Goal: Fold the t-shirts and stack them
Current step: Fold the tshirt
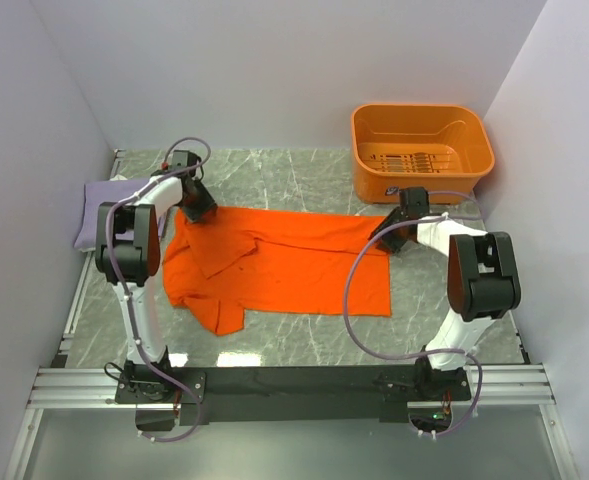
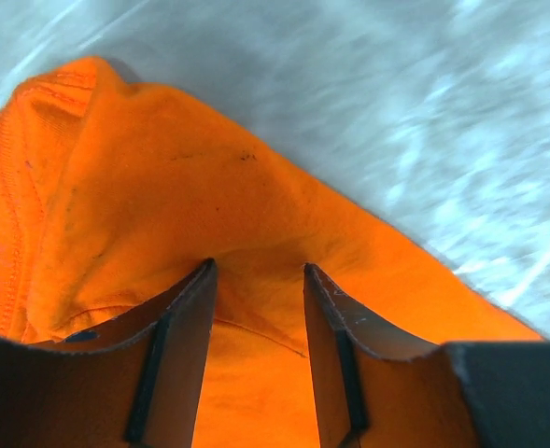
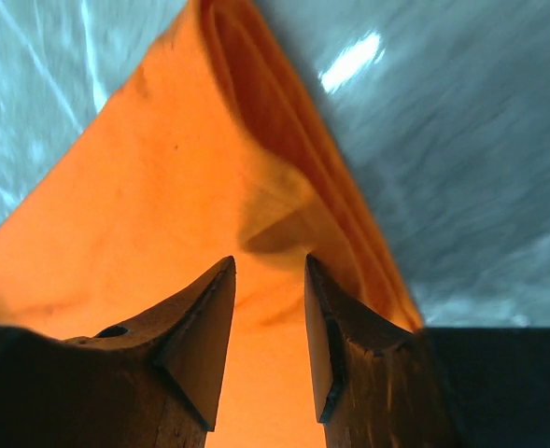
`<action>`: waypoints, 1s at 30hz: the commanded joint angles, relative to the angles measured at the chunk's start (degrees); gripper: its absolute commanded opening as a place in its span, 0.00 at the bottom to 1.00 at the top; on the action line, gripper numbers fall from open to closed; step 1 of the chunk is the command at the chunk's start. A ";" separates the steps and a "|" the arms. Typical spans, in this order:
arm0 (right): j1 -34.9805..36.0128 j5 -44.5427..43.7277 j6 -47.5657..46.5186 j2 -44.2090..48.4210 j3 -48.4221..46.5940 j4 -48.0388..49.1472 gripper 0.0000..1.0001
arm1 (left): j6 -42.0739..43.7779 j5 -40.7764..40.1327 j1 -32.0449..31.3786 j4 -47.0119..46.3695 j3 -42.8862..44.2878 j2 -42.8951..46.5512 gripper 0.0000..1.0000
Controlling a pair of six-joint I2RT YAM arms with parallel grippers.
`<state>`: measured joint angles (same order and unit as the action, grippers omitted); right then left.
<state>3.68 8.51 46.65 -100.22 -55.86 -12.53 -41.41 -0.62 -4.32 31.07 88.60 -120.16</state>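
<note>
The orange t-shirt (image 1: 294, 265) lies spread across the middle of the marble table, with its left side folded over and rumpled. My left gripper (image 1: 196, 208) sits low on its far left corner. In the left wrist view, the left gripper (image 2: 259, 268) has its jaws apart with the orange cloth (image 2: 162, 187) humped between them. My right gripper (image 1: 392, 235) is down at the shirt's far right corner. Seen from the right wrist, the gripper (image 3: 270, 261) also has its jaws apart, and a crease of the cloth (image 3: 190, 168) sits at the tips. The lavender t-shirt (image 1: 109, 205) lies folded at the far left.
An orange plastic basket (image 1: 419, 110) stands at the back right, just beyond the right arm. White walls close in the left, back and right sides. Bare marble (image 1: 304, 175) shows behind the shirt and in front of it (image 1: 304, 340).
</note>
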 commanded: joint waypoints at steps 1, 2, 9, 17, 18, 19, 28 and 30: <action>-3.06 -4.91 -0.95 -1.29 -2.85 -2.58 0.43 | -1.22 2.81 -1.39 0.22 2.97 -5.08 0.50; -3.42 -4.91 -1.12 -1.29 -2.77 -2.50 0.43 | -1.22 2.82 -1.66 0.22 2.98 -5.43 0.51; -5.44 -2.54 -5.51 5.55 -2.06 -1.26 0.44 | -1.40 2.57 -2.36 -0.13 4.67 1.22 0.66; -1.06 1.24 -12.55 18.74 4.17 -5.22 0.47 | -2.80 -6.31 -2.19 1.53 -14.13 29.08 0.84; 0.26 1.16 -13.07 21.27 4.96 -5.65 0.47 | -3.24 -7.02 -2.01 2.06 -19.55 31.63 0.84; 2.97 0.98 -14.21 22.26 5.92 -6.27 0.47 | -3.59 -7.46 -1.92 2.76 -22.47 34.09 0.84; 13.72 -3.33 -21.69 29.29 10.41 -13.82 0.47 | -6.93 -6.32 -4.45 8.74 -44.21 56.50 0.69; 14.51 -4.29 -22.92 30.17 11.03 -16.19 0.48 | -8.68 -6.93 -8.41 10.67 -44.91 58.19 0.67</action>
<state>17.41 7.14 27.66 -72.73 -45.67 -24.21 -47.37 -7.35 -8.38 39.38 43.83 -66.30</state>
